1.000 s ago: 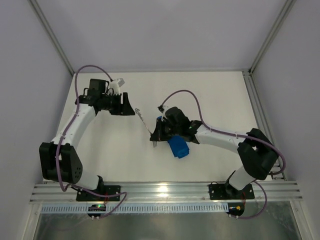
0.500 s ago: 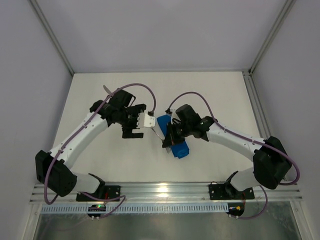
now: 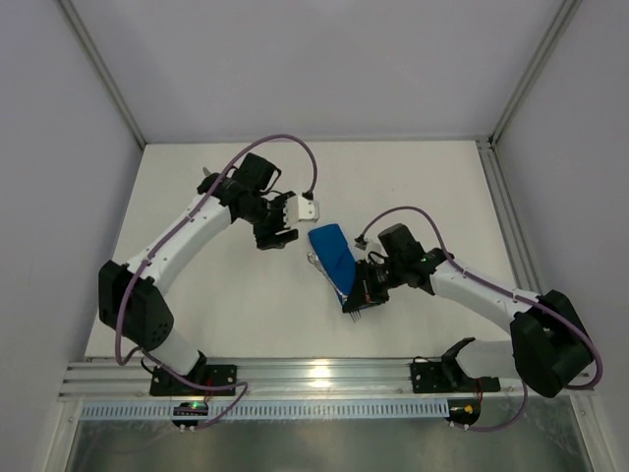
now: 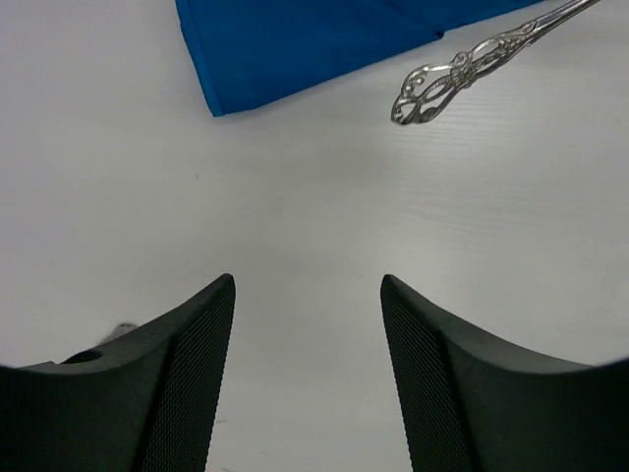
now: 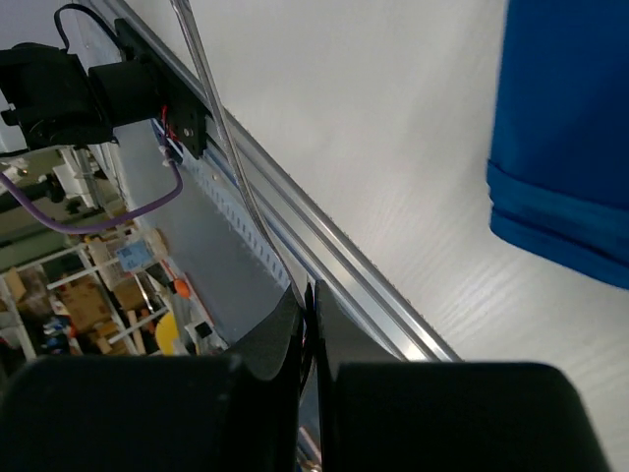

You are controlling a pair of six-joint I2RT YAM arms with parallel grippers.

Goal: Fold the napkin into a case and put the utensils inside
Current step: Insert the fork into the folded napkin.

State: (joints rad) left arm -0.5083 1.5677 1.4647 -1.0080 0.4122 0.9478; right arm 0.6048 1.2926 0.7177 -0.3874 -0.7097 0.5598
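Observation:
The napkin, folded into a narrow bright blue case [image 3: 332,253], lies mid-table; it also shows in the left wrist view [image 4: 314,39] and the right wrist view [image 5: 570,128]. A silver fork with an ornate openwork handle [image 4: 442,84] is held up in my right gripper, its handle over the case's left edge [image 3: 313,261]. My left gripper [image 3: 279,234] hovers just left of the case, open [image 4: 308,285] with only bare table between its fingers. My right gripper [image 3: 366,293] sits at the case's near end, shut [image 5: 310,290] on the thin shaft of the fork [image 5: 216,128], whose tines [image 3: 356,310] point toward the near edge.
An aluminium rail [image 3: 314,374] runs along the near edge of the white table, close behind the fork [image 5: 324,236]. Grey walls and metal frame posts [image 3: 103,79] enclose the back and sides.
My left arm moved a little closer to the case. My right gripper carried the fork toward the near edge, uncovering the blue case.

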